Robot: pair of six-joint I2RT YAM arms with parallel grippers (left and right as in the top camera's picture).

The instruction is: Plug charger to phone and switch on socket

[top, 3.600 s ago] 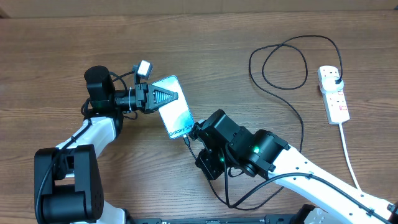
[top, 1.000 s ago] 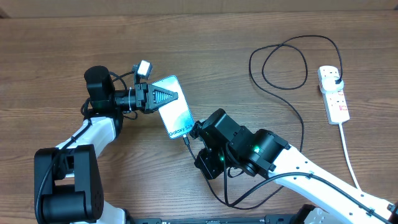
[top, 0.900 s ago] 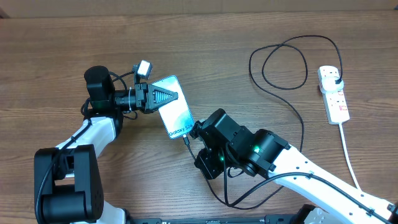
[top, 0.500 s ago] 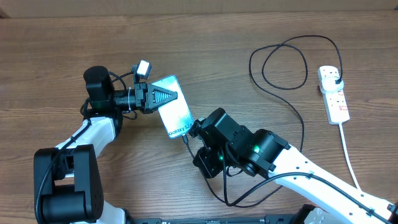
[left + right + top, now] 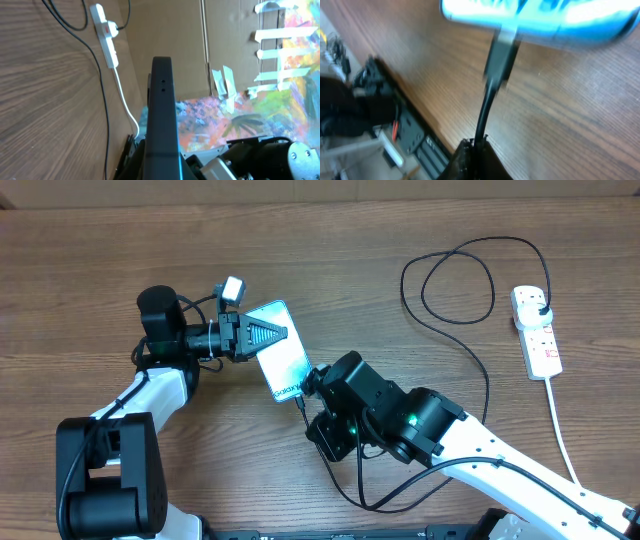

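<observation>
Above the desk (image 5: 100,240), left fingers (image 5: 262,335) clamp the phone (image 5: 285,365); right fingers (image 5: 465,160) pinch the charger (image 5: 483,115) plugged into it.

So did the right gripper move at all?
Yes, a little. Against the socket, which stays put, the right gripper has crept left, toward the phone, and now hides some of its writing.
</observation>
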